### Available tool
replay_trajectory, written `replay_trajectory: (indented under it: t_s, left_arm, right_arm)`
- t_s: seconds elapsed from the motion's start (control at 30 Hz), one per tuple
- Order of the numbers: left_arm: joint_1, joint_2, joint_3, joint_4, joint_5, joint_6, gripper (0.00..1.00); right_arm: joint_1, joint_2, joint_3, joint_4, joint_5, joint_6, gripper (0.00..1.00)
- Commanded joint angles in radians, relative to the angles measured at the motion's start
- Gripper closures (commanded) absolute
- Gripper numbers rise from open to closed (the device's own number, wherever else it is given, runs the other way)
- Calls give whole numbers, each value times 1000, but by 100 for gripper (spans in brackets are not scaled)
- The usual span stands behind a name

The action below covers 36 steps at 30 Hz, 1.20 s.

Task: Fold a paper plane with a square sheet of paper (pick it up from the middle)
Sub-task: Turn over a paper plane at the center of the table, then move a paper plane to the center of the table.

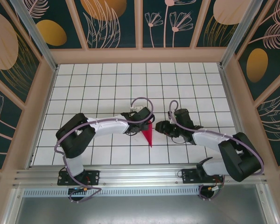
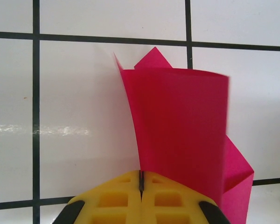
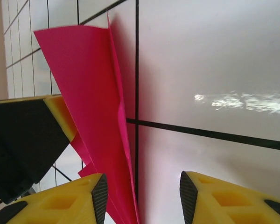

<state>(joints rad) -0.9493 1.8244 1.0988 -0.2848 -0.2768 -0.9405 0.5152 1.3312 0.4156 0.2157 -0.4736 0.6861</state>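
One paper plane (image 2: 182, 126) — left hand (image 2: 141, 186) pinches it, right hand (image 3: 142, 189) agape.

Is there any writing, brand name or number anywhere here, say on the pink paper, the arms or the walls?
None can be read. The folded pink paper is plain, the white table carries only a black grid, the wall panels show painted leaves and flowers, and the left arm and right arm bear no legible label.

Magenta-pink sheet of paper (image 1: 148, 133) — folded into narrow pointed wedge, upright on edge, tip nearward.
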Motion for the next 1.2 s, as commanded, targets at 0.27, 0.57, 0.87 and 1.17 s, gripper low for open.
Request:
replay_trajectory:
  t_s: [0.27, 0.57, 0.87, 1.17]
  left_arm:
    - [26, -54, -43, 94, 50, 5, 94]
    - [26, -53, -45, 90, 48, 10, 94]
    - [27, -52, -42, 88, 50, 16, 94]
    - [26, -50, -42, 86, 52, 16, 94]
  right_arm:
    - [65, 24, 34, 75, -30, -26, 54]
    - [73, 65, 28, 93, -19, -30, 51]
    - [94, 116, 43, 145, -79, -39, 49]
    - [119, 113, 45, 148, -70, -50, 51]
